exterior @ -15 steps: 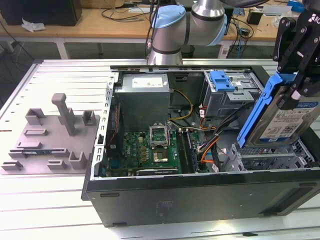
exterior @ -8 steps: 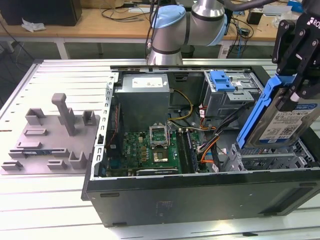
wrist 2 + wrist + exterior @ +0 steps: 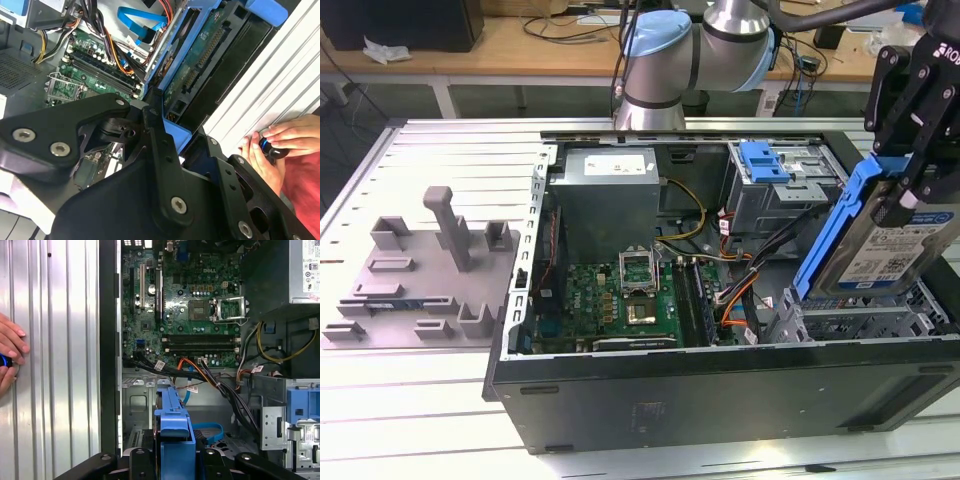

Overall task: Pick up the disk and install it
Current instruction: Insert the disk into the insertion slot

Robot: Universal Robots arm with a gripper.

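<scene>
So the jaws clamp the disk (image 3: 905, 250) on edge, tilted over the drive cage (image 3: 860, 325) at 4 o'clock in the exterior view, probably for lining it up.

This is a robotics lab or test workshop. A slotted aluminium tabletop (image 3: 420, 410) carries an open desktop computer case (image 3: 720, 390) lying on its side, with its motherboard (image 3: 620, 290) and wiring bare. On the exterior view's left of the case stands a grey plastic slotted fixture (image 3: 420, 280). An industrial robot arm (image 3: 690, 50) reaches in from the far side, its gripper (image 3: 910, 200) clamped on a hard disk (image 3: 895, 255) above the case. Beyond the tabletop run wooden workbenches (image 3: 520, 48) strewn with cables (image 3: 570, 20) and a black box (image 3: 400, 22). In both wrist views a person's hand (image 3: 287, 140) (image 3: 10, 347) rests on the tabletop over a small blue-and-black object (image 3: 267, 147).
</scene>
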